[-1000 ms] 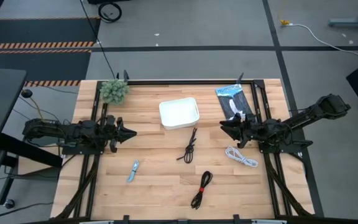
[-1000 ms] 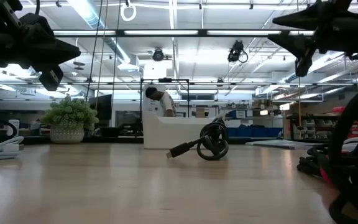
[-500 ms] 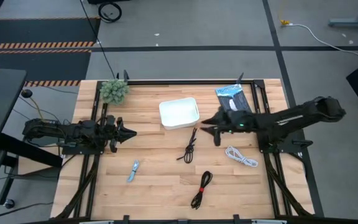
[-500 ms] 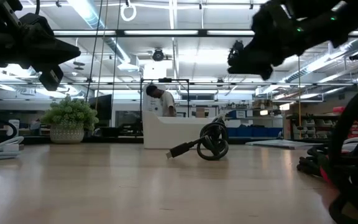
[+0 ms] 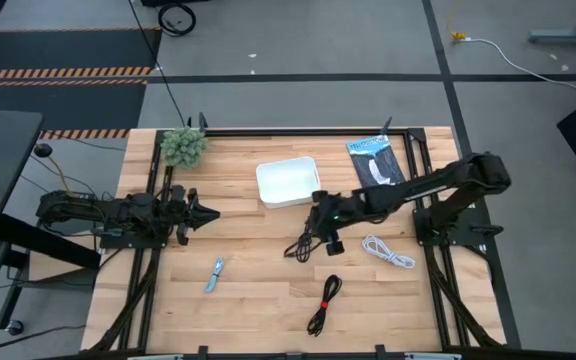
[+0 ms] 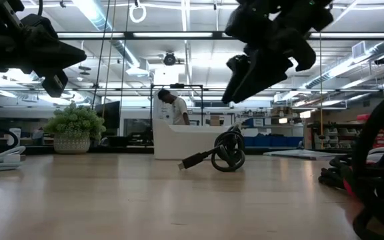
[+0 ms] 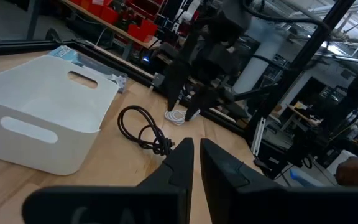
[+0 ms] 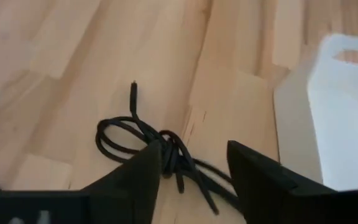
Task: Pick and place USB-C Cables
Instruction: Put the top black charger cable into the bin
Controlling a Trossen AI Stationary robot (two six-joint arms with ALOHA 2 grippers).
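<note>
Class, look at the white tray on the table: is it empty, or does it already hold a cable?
Empty. The high view shows the white tray with a bare white inside.

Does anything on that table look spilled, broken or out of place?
Nothing stands out. The white tray sits upright, the four cable bundles lie loose on the wood, and the right gripper hangs open over the plain black cable.

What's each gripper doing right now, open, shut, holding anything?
Left gripper: shut, empty, parked at the table's left side.
Right gripper: open, empty, hovering over the plain black cable beside the white tray.
</note>
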